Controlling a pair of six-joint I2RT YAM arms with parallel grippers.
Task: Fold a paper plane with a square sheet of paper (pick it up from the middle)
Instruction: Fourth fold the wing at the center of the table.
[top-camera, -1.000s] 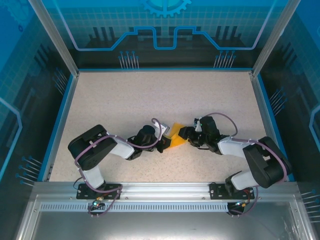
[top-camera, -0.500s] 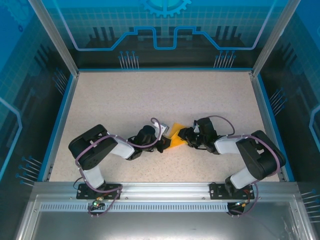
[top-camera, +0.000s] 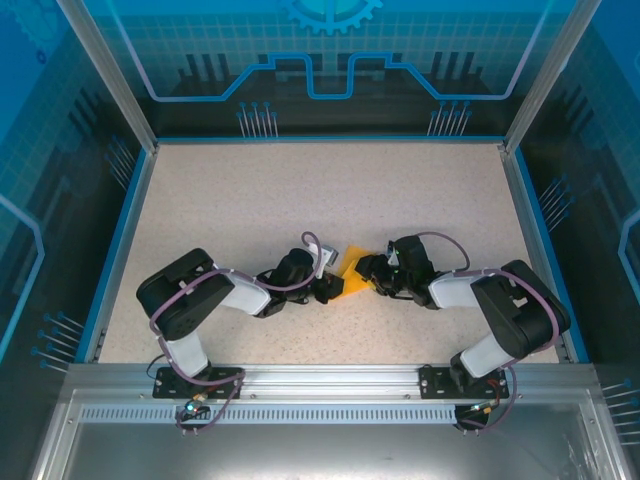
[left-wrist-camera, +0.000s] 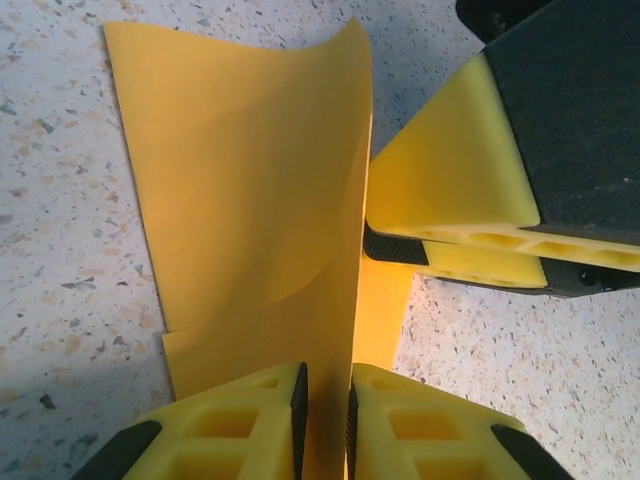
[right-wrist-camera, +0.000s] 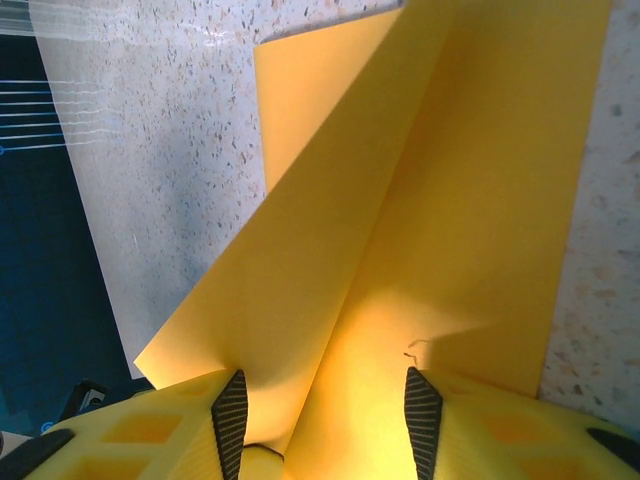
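Left gripper (left-wrist-camera: 325, 405) narrow, upright flap of paper (left-wrist-camera: 240, 200) passes between pads; real pinch or loose, cannot tell. Right gripper (right-wrist-camera: 325, 420) half apart, astride paper, no pinch visible.

Change since second ago: right gripper barely moved, orange patch in top view about same size. Meaning, probably: crease in work, plane not yet formed.

Paper on table (top-camera: 300, 190), centre of top view, between grippers. Long axis top-to-bottom of frame, corner points to top.

Folded paper (right-wrist-camera: 440, 200) inside spread tool (right-wrist-camera: 325, 405)
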